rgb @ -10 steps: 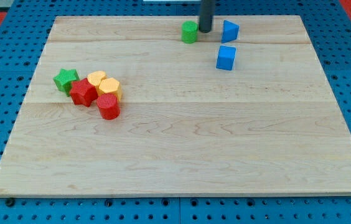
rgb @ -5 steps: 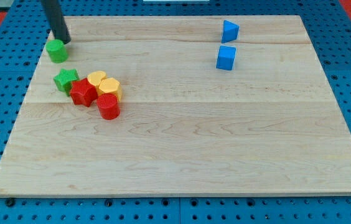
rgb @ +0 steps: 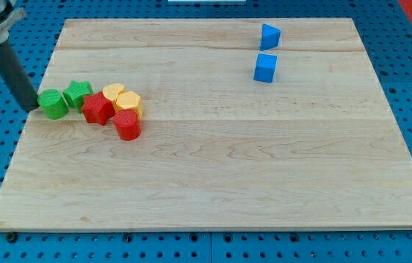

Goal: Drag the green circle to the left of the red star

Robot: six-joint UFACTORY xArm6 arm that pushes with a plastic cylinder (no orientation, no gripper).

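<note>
The green circle (rgb: 53, 104) lies near the board's left edge, touching the green star (rgb: 78, 93) on its right. The red star (rgb: 98, 108) sits just right of the green star, so the green star lies between the circle and the red star. My tip (rgb: 31, 108) is right at the circle's left side, with the dark rod slanting up toward the view's top left.
A yellow heart-like block (rgb: 114, 93), a yellow block (rgb: 128, 103) and a red cylinder (rgb: 127, 125) cluster right of the red star. A blue triangle (rgb: 269, 35) and a blue cube (rgb: 265, 67) sit at the view's top right. The wooden board (rgb: 213, 168) lies on blue pegboard.
The green circle went from the top middle to the top left, then down beside the green star. My tip went with it and now stands on the circle's left.
</note>
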